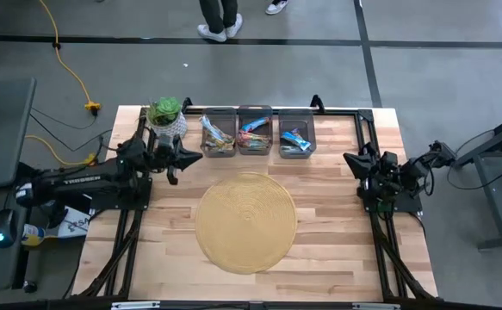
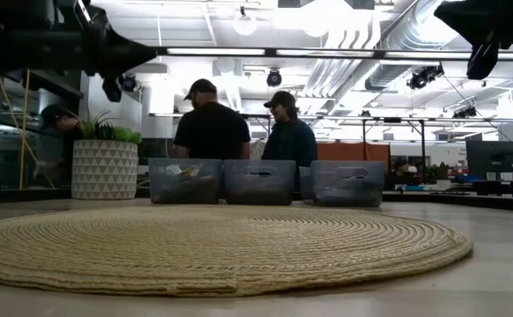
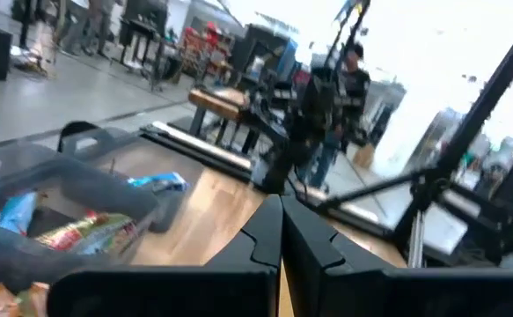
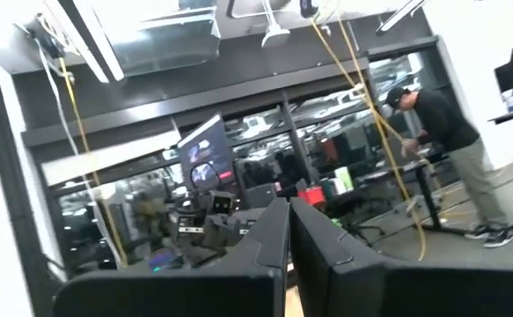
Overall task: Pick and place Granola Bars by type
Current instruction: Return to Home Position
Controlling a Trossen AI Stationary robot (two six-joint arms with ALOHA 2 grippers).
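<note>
Left claw [image 1: 192,157] hangs over the wooden worktop [image 1: 337,258] between a potted plant [image 1: 166,119] and a round woven mat [image 1: 246,222]. Its wrist camera shows us its fingers [image 3: 260,239] pressed together on nothing. Right claw [image 1: 352,160] is held above the worktop's right edge, level with the row of bins, and its fingers [image 4: 269,242] are likewise closed and empty.

We find the granola bars [image 1: 252,133] lying inside three grey bins set side by side along the far edge. Yellowish wrappers are in the left bin [image 2: 184,180], red and mixed colours in the middle bin [image 2: 260,180] and blue in the right bin [image 2: 348,182]. The mat lies just in front of the bins, near the middle of the pale plank surface. The plant stands in a white patterned pot beside the left bin.

From above, we see grey floor [image 1: 457,86] crossed by dark tape lines around the worktop, with a yellow cable [image 1: 71,73] trailing at the left. A person's legs and white shoes [image 1: 219,26] show beyond the far edge.

At worktop height we look into an open workshop with bright strip lights and exposed ducts [image 2: 388,35] overhead. One person in a cap and black top [image 2: 208,130] and another in a cap and dark jacket [image 2: 289,136] stand behind the bins. The right wrist camera looks at a glass-walled area, where a person in a cap [image 4: 441,123] bends over a desk.
</note>
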